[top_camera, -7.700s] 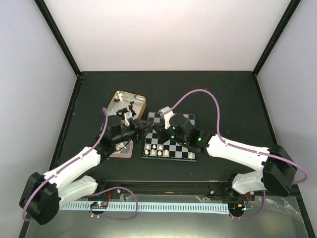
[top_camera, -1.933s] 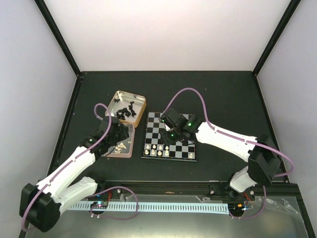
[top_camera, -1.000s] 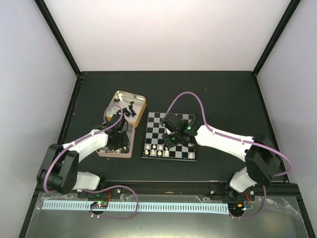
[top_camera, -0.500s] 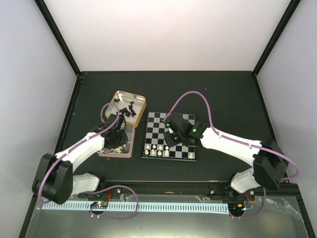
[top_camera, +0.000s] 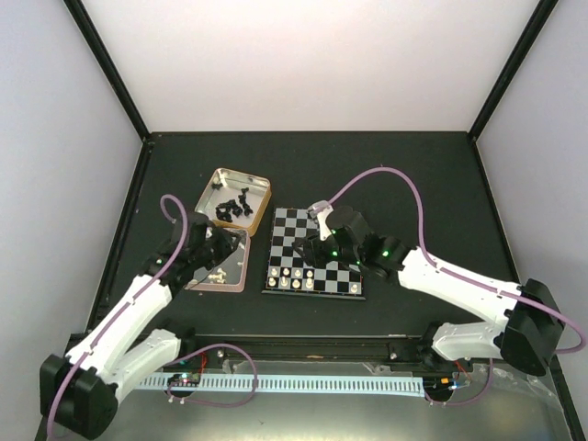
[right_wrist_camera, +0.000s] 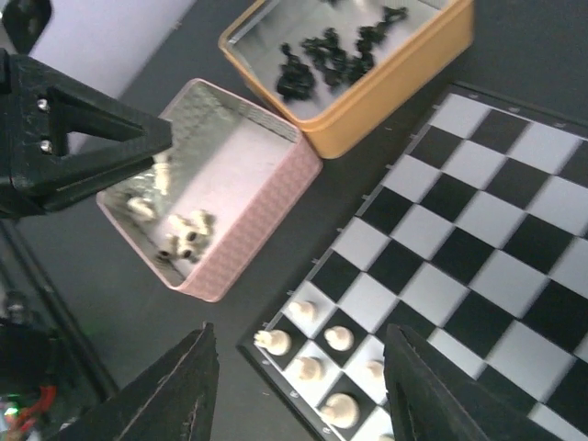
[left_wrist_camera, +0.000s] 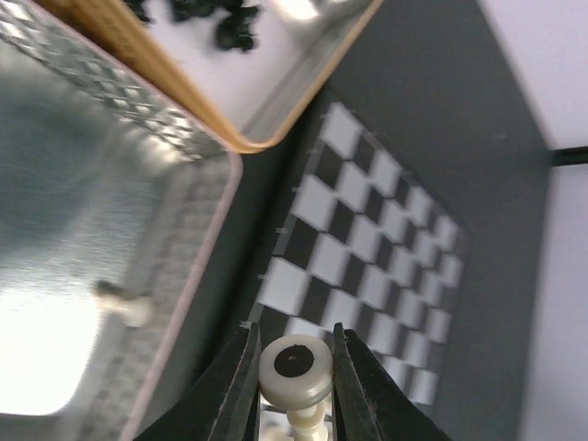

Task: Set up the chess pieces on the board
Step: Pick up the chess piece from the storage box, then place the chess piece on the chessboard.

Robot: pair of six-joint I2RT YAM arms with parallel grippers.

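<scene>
The board (top_camera: 323,230) lies mid-table with several cream-white chess pieces (top_camera: 292,274) on its two nearest rows. My left gripper (left_wrist_camera: 295,372) is shut on a white piece (left_wrist_camera: 295,365), held base-up over the gap between the pink tin (left_wrist_camera: 92,211) and the board (left_wrist_camera: 367,230). My right gripper (right_wrist_camera: 299,367) hangs open and empty above the board's (right_wrist_camera: 478,211) near-left corner, over the standing white pieces (right_wrist_camera: 303,312). More white pieces (right_wrist_camera: 184,225) lie in the pink tin (right_wrist_camera: 248,239). Black pieces (right_wrist_camera: 331,55) lie in the orange tin (right_wrist_camera: 386,87).
Both tins sit just left of the board, the orange tin (top_camera: 263,188) behind the pink tin (top_camera: 241,266). My left gripper (top_camera: 223,250) and right gripper (top_camera: 317,250) are close together. A black rail (top_camera: 294,342) runs along the table's near edge.
My left gripper has risen from the pink tin with a white piece and shifted toward the board. My right gripper has opened over the board's near rows.
</scene>
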